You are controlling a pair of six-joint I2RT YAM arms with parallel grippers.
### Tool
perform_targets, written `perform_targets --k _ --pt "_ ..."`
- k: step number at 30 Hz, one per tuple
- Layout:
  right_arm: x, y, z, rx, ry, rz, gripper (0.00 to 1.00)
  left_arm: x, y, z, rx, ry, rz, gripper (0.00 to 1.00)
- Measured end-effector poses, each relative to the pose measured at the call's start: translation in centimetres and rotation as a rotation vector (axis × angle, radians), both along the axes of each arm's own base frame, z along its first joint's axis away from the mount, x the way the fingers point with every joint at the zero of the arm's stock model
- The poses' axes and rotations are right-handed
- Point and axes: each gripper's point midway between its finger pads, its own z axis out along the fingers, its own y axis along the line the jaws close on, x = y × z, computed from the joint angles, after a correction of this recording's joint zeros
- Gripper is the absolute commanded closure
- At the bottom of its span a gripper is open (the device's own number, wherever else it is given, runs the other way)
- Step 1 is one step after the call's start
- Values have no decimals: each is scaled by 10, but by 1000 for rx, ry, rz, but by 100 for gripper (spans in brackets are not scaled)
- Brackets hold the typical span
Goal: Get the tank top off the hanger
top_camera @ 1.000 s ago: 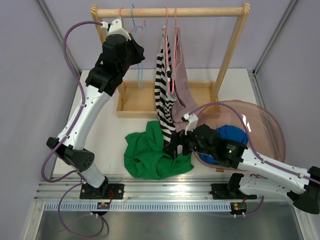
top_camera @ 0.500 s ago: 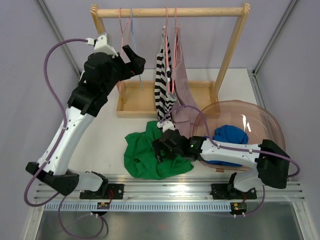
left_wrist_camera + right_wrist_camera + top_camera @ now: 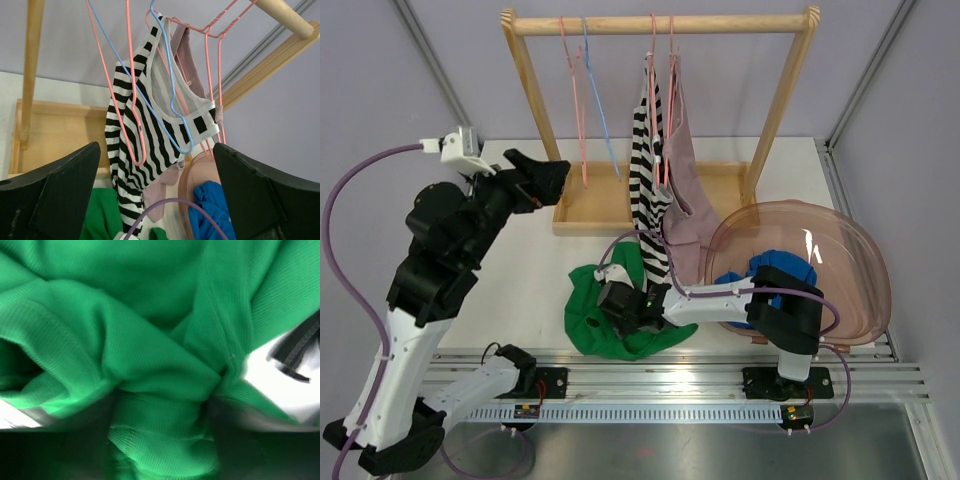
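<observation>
A green tank top (image 3: 595,305) lies crumpled on the table in front of the rack, off any hanger. My right gripper (image 3: 622,305) is pressed down into it. In the right wrist view its blurred dark fingers (image 3: 70,445) stand apart, with a thick fold of the green fabric (image 3: 160,405) bunched between them. My left gripper (image 3: 555,172) is open and holds nothing, left of the rack. Between its fingers the left wrist view shows a bare pink hanger (image 3: 131,100) and a bare blue hanger (image 3: 170,90).
A black-and-white striped top (image 3: 647,170) and a mauve top (image 3: 685,170) hang on pink hangers from the wooden rack (image 3: 660,22). A translucent pink bowl (image 3: 865,245) at the right holds a blue cloth (image 3: 782,268). The rack's wooden base (image 3: 595,205) sits behind the green top.
My left gripper opened, let go at the hangers and swung back to the left. My right gripper slid left onto the green top and its jaws began narrowing.
</observation>
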Motion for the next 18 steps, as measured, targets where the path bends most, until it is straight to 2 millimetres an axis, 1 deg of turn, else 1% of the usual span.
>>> perform_targets --k 3,4,8,10,11,13,15,18 --pt "-2 10 0 23 -1 12 80 -17 14 -3 15 -12 25 1" --pt "-3 11 0 26 -3 15 100 -22 20 -3 19 -20 36 1" --pt "-3 10 7 33 -8 22 100 -40 38 -11 42 -31 75 1" --pt "-5 5 17 48 -11 29 100 -45 44 -15 60 -28 94 1" --pt "-6 1 27 60 -16 31 100 -46 47 -17 72 -22 103 1" --pt "-7 -6 58 112 -44 29 100 -47 51 -23 96 -8 116 1" --pt "-4 -11 99 190 -95 18 100 -47 53 -28 120 7 121 1" --pt "2 -31 171 326 -197 -20 100 -48 54 -37 151 31 119 1"
